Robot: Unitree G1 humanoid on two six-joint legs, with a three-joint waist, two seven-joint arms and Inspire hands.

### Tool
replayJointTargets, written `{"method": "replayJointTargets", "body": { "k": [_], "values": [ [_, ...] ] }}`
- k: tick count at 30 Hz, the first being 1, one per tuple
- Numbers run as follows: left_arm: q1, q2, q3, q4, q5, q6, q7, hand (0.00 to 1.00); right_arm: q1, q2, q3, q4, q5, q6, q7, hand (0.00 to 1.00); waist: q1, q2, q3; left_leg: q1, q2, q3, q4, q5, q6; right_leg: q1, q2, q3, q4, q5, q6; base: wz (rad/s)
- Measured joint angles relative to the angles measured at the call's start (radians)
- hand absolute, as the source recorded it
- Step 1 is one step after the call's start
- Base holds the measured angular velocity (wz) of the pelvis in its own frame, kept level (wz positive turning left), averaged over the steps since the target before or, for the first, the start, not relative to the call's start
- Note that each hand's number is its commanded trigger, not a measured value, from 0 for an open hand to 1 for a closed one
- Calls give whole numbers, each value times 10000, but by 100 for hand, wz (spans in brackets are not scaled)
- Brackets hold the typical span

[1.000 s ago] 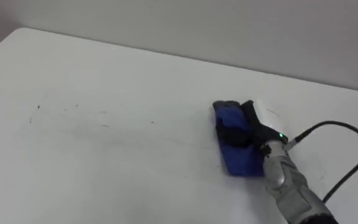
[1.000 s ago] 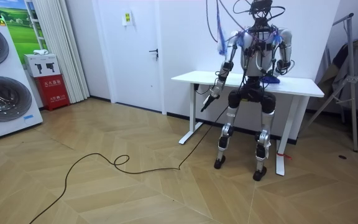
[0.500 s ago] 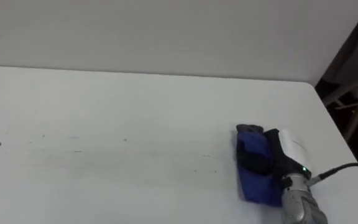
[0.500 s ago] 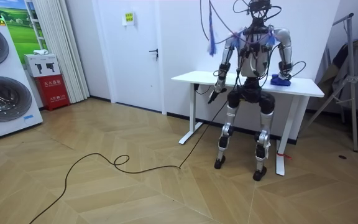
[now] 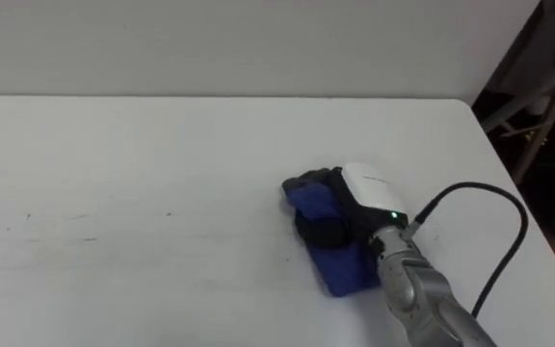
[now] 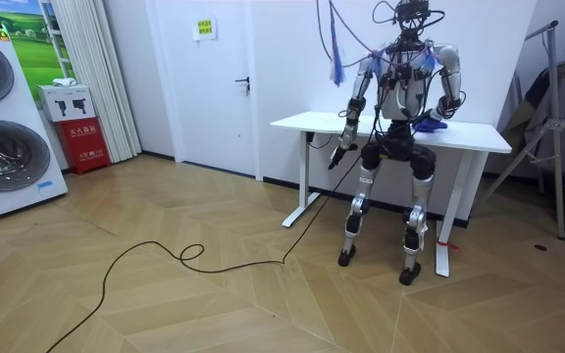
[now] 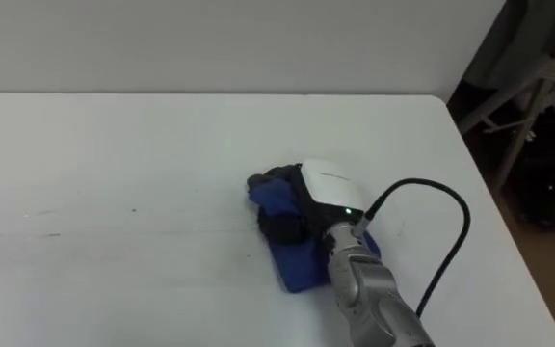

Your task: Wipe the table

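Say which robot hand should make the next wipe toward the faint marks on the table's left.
Right. The right robot hand lies on the blue cloth on the table, so it could sweep at once; the left robot hand hangs beside the table's edge.

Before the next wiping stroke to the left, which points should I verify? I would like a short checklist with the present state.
1. Right hand on cloth: ok.
2. Cloth lies on table: ok.
3. Firm hold on cloth: cannot tell.
4. Table wiped clean: not ok, faint marks to the left.
5. Left hand off the table: ok, it hangs beside it.
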Motion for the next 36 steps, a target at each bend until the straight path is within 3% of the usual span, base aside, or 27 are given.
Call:
{"method": "replayJointTargets", "body": {
  "k": [8,13,20,31,36],
  "values": [
    [317,-19,-23,-31,377,145,-36,0,-34,-106,-64,-46,-15,209,194,0,180,-34,6,-72,14,-116,29,-40,-58,17,-7,-147,-18,-3,0,4],
    [-51,-29,-18,-34,394,150,-57,0,-35,-251,-312,-433,-66,261,561,0,151,-173,-21,-529,50,-526,144,29,-61,-162,-31,-579,-32,-69,-75,20],
    [-383,-66,-32,-33,382,138,-63,0,-68,-399,-369,-407,255,251,616,0,125,-285,-15,-669,56,-808,179,83,-89,-132,-45,-854,-38,-75,-86,12],
    [-14,-107,-34,-20,381,140,16,0,111,-613,-477,-300,885,-11,394,0,92,-286,-12,-569,63,-1012,227,84,-100,91,-62,-1072,-48,-105,-108,5],
    [116,-96,-12,5,376,136,157,0,991,-613,-789,-1406,396,-233,271,0,-127,-203,5,-579,61,-1029,228,87,-98,105,-73,-1072,-48,-123,-101,0]
  ]
}}
